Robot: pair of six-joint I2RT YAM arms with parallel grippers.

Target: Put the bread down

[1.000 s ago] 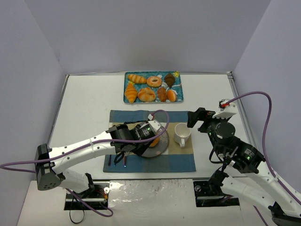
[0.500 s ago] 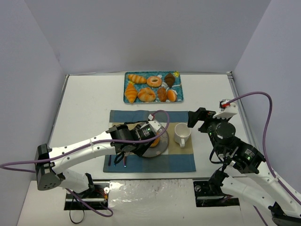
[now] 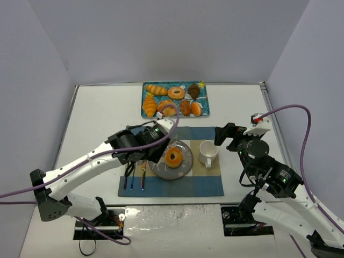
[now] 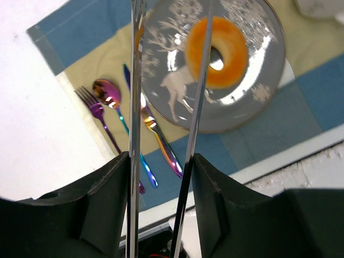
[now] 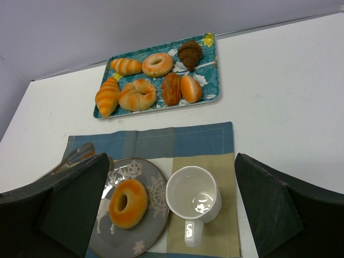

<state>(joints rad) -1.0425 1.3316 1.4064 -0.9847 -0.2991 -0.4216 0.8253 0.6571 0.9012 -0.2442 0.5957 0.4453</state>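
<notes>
Left pincer (image 4: 173, 9): its two long thin metal fingers (image 4: 135, 107) stand parted with nothing gripped between them. In the wrist view they hang above the plate (image 3: 186, 165), and one blade crosses in front of the bread (image 3: 173, 157) without any visible contact.

Right pincer (image 5: 172, 215): fingers spread wide and gripping nothing. It is held to the right of the cup (image 3: 207, 152), apart from it.

The bread, a glossy golden-orange ring, lies flat on the grey patterned plate, roughly central and well inside the rim. The plate rests on a blue and tan placemat (image 3: 204, 185) on the bench (image 3: 97, 118).

The white cup stands upright on the placemat just to the right of the plate, handle toward the near edge.

A fork (image 4: 97, 115), spoon (image 4: 107, 97) and knife (image 4: 156, 134) lie side by side on the placemat, left of the plate.

A blue tray (image 3: 207, 113) of assorted pastries sits at the far side of the bench, well apart from the placemat.
</notes>
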